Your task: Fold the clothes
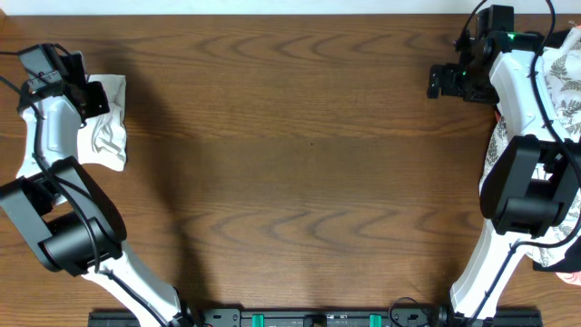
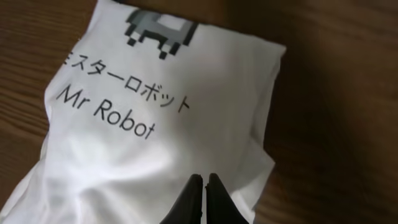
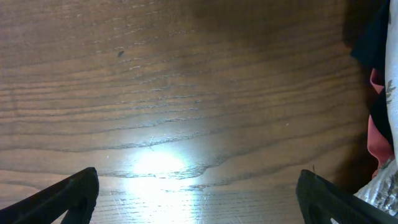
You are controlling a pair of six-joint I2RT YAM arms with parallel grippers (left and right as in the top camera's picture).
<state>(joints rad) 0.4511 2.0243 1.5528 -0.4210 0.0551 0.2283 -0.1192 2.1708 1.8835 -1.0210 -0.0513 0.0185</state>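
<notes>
The left gripper [image 2: 205, 180] is closed, its fingertips meeting over the white T-shirt [image 2: 155, 130]; whether any cloth is pinched cannot be told. The right gripper [image 3: 199, 196] gapes wide above the wooden table [image 1: 309, 145]. The T-shirt lies bunched at the table's left edge, with its "Mr Robot" print [image 2: 106, 115] facing up.

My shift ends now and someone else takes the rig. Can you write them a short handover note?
Left pincer: shut, tips above the white T-shirt; I cannot tell whether it pinches fabric.
Right pincer: open, empty, over bare table at the far right.
T-shirt: compact bundle at the table's left edge, "Mr Robot" print up.
Done: shirt looks folded, though rumpled.
Left: probably tidy the fold and withdraw the left arm.
Leaf-print cloth at the right edge lies apart from both pincers.
</notes>
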